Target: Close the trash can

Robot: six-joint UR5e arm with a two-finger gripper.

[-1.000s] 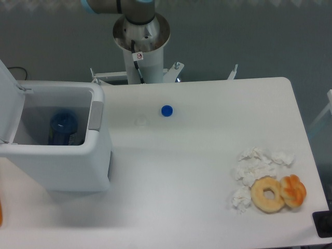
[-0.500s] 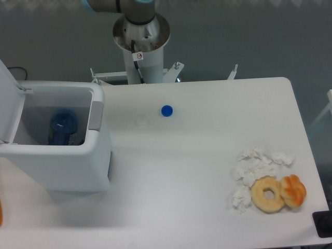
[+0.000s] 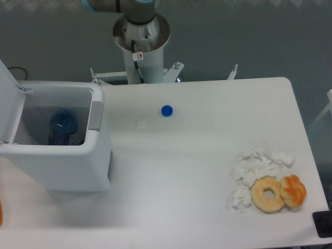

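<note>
On your white table [image 3: 197, 171]: 1 small blue round cap [image 3: 166, 110] near the middle rear; 1 faint clear disc [image 3: 140, 122] just left of it; crumpled white tissues [image 3: 254, 168] at the right front, touching 1 pale ring doughnut [image 3: 268, 194] and 1 orange pastry [image 3: 293, 190]. The arm's grey pedestal [image 3: 141, 36] stands behind the table; its gripper is out of view, so you cannot tell its opening. The large boxy white plastic trash can [image 3: 62, 155] sits at the left edge, lid [image 3: 9, 104] raised upright, grey latch tab [image 3: 95, 115] on the right rim, 1 blue object [image 3: 63, 126] inside.
</note>
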